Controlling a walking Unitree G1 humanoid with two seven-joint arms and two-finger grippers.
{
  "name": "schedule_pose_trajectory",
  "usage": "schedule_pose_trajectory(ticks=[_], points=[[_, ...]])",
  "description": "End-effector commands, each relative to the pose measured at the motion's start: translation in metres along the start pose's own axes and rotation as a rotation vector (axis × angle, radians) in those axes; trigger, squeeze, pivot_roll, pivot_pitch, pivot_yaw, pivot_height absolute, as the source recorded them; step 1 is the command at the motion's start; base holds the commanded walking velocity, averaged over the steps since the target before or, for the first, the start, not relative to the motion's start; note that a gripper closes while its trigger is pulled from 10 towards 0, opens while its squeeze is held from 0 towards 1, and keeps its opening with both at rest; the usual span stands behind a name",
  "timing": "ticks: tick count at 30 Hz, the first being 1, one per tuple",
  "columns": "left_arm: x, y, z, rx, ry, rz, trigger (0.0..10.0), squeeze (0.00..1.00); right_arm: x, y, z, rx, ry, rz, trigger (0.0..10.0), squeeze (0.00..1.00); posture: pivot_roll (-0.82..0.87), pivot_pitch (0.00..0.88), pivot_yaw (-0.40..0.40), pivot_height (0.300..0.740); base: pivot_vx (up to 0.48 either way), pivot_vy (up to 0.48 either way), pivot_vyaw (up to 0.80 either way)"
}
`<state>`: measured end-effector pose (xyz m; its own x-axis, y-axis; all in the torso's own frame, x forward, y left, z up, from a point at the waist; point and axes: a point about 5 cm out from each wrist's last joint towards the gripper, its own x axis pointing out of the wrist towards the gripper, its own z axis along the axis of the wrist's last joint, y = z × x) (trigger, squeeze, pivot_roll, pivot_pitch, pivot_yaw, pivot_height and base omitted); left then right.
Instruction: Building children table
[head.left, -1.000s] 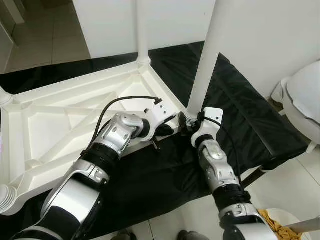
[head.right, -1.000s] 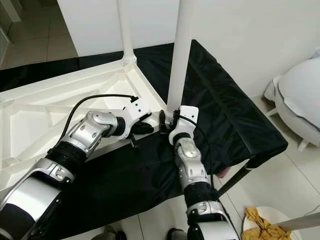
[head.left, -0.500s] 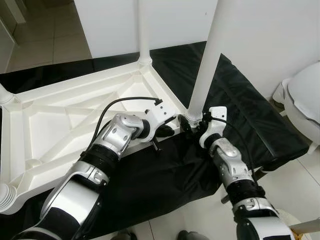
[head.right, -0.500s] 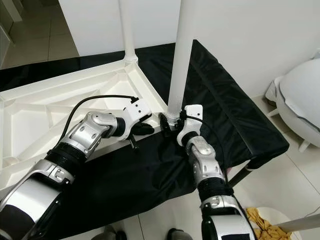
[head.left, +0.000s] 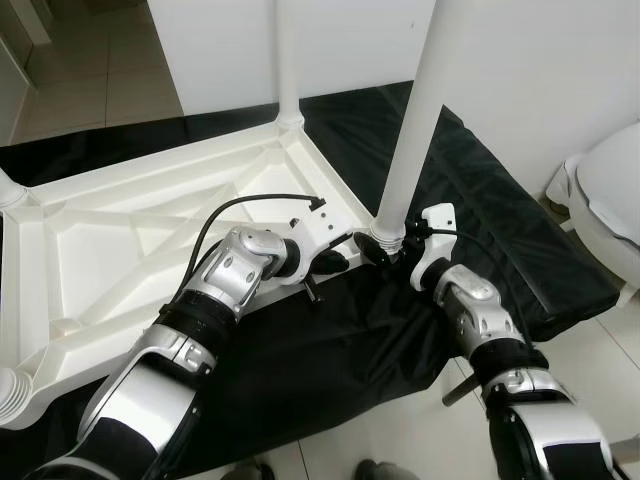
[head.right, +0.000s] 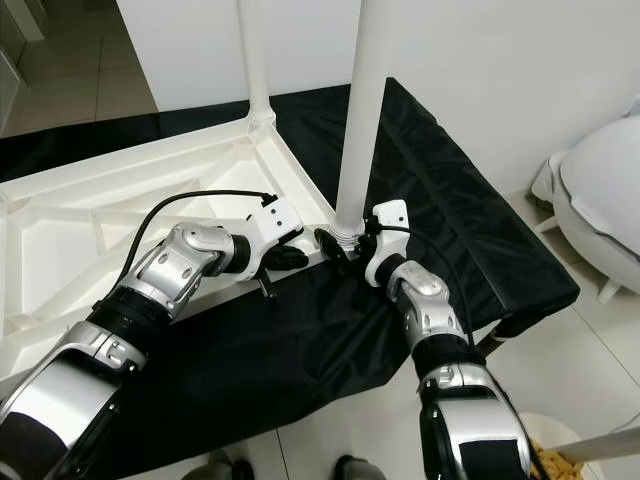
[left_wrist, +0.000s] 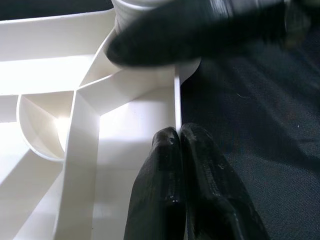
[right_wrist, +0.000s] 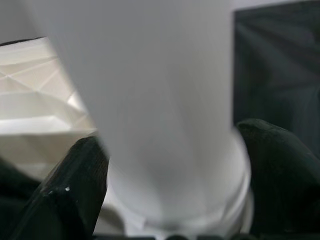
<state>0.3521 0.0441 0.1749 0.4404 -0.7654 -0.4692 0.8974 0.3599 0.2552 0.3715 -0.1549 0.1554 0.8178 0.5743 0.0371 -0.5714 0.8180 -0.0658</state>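
A white plastic children's table (head.left: 120, 235) lies upside down on a black cloth (head.left: 480, 200). A white leg (head.left: 412, 120) stands upright in its near right corner socket. My right gripper (head.left: 388, 250) is at the foot of this leg; in the right wrist view its black fingers (right_wrist: 75, 185) sit on either side of the leg's collar (right_wrist: 165, 165), open around it. My left gripper (head.left: 336, 262) is just left of that corner, its fingers (left_wrist: 167, 165) shut together over the thin edge of the table's rim (left_wrist: 176, 100).
Another upright leg (head.left: 287, 60) stands at the table's far corner, with leg stubs at the left corners (head.left: 12, 395). A white wall (head.left: 520, 60) rises behind. A white rounded object (head.left: 612, 190) sits at the right, and a yellow cloth (head.right: 555, 465) lies on the tiled floor.
My right forearm has swung out to the right around the leg's foot while its gripper stayed around the collar. The left gripper has held its place on the rim.
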Motion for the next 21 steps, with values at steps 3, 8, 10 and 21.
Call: schedule_pose_trajectory(ticks=[3, 8, 10, 21], points=[[-0.0012, -0.0045, -0.0028, 0.015, 0.02, -0.031, 10.0, 0.0, 0.0009, -0.0027, -0.0014, -0.038, 0.032, 0.034, 10.0, 0.0, -0.02, 0.083, 0.067, 0.74, 0.0, 0.0, 0.0], [-0.0013, -0.0061, -0.0029, 0.018, 0.022, -0.038, 10.0, 0.0, 0.0017, -0.0053, -0.001, -0.066, 0.056, 0.052, 10.0, 0.0, -0.02, 0.082, 0.075, 0.74, 0.0, 0.0, 0.0], [-0.0011, -0.0068, -0.003, 0.02, 0.025, -0.042, 10.0, 0.0, 0.0018, -0.0057, -0.0028, -0.069, 0.078, 0.072, 10.0, 0.0, -0.02, 0.082, 0.075, 0.74, 0.0, 0.0, 0.0], [-0.0016, -0.0081, -0.0018, 0.028, 0.026, -0.05, 10.0, 0.0, 0.0024, -0.0059, -0.0052, -0.047, 0.083, 0.094, 0.0, 0.0, -0.02, 0.084, 0.078, 0.74, 0.0, 0.0, 0.0]])
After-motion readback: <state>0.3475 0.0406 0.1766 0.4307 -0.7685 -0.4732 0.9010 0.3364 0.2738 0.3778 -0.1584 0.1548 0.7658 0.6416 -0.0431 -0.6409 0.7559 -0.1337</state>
